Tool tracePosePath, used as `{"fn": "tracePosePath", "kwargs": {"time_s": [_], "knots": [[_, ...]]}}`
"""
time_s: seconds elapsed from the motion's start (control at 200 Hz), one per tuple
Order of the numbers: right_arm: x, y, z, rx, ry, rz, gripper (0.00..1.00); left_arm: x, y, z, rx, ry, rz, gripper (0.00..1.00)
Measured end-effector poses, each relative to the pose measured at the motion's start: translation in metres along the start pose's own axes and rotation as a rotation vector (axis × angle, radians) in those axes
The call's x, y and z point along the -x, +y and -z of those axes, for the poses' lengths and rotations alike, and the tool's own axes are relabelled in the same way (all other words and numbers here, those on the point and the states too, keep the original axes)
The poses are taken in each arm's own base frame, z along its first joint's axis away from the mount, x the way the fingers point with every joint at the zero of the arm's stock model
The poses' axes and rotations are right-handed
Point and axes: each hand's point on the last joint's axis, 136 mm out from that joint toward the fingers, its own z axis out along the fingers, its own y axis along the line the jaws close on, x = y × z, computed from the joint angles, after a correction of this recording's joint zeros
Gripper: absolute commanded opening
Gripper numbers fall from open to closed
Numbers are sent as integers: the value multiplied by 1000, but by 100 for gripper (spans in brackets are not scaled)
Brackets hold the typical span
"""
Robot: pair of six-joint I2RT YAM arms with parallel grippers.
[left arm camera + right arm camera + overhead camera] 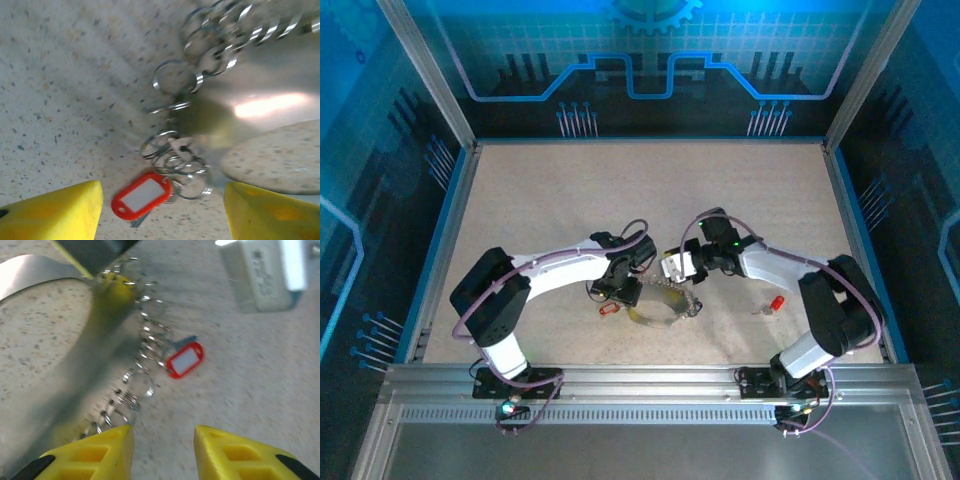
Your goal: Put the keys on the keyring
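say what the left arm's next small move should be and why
Probably lower the left jaws and close on the red key tag: they stand open with the tag between them, and it lies flat on the table, ungripped, beside the cluster of small rings.

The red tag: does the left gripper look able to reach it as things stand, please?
Probably yes: the tag lies uncovered between the open left gripper's fingers, though small rings crowd its far end.
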Motion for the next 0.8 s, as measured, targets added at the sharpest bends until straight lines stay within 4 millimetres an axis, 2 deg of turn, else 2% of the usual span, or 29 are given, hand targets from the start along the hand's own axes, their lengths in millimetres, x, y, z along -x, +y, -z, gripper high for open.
{"fn": "tracePosePath", "kwargs": {"time_s": [0.185, 0.31, 0.515, 0.8], "knots": [[-9, 16, -12, 68, 13, 62, 37, -3, 17, -8, 16, 15, 28, 67], [-11, 13, -13, 60, 31, 112, 35, -8, 27, -8, -37, 11, 80, 67], [-14, 8, -22, 45, 77, 220, 31, -8, 38, 7, -157, -36, 172, 67], [-15, 4, -28, 57, 115, 348, 32, -13, 50, 17, -267, -73, 276, 66]]}}
